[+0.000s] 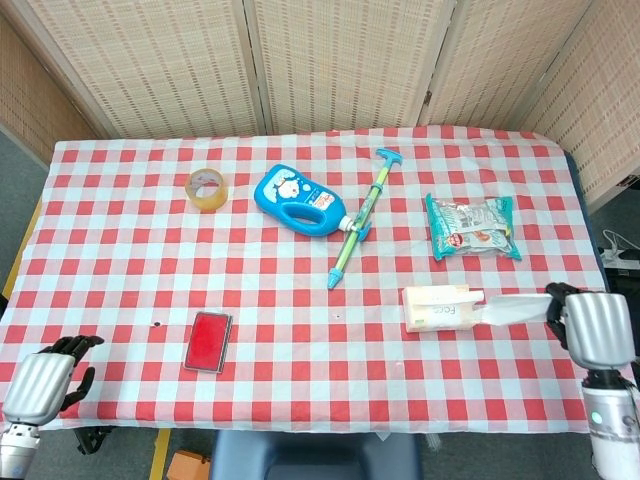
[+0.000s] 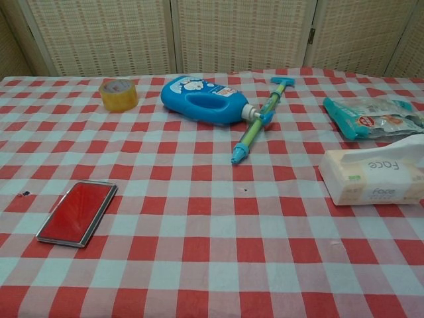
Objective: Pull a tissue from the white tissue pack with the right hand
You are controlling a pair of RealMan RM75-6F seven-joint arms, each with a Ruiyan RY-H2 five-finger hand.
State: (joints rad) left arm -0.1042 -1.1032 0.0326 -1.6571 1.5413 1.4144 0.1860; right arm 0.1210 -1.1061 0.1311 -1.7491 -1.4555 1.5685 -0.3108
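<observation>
The right hand point(image 1: 592, 328) hung at the near right edge of the table point(image 1: 300, 380), pinching the end of a tissue point(image 1: 515, 307) that stretched taut back to the pack point(image 1: 438, 308). The sheet's other end sat in or at the pack's slot (whether it had come free, I could not tell). The left hand point(image 1: 40, 385) rested off the near left corner, its dark fingers curled in on nothing.

The chief risk, as I judged it, was the pack itself. It was light and nothing held it down, so a pull running low along the table might drag it toward the edge rather than release the sheet. A sharp tug on the stretched sheet could also tear it, or draw a second tissue out behind it.

A red case point(image 1: 209, 341) lay near the front on the left, well apart from the work. Beyond the pack lay a snack bag point(image 1: 470, 227), close behind it but out of the pull's line. Mid-table were a toy pump point(image 1: 358, 222) and a blue bottle point(image 1: 296, 200), the two touching at the bottle's neck, with a tape roll point(image 1: 207, 189) further left. Nothing lay between pack and hand.
</observation>
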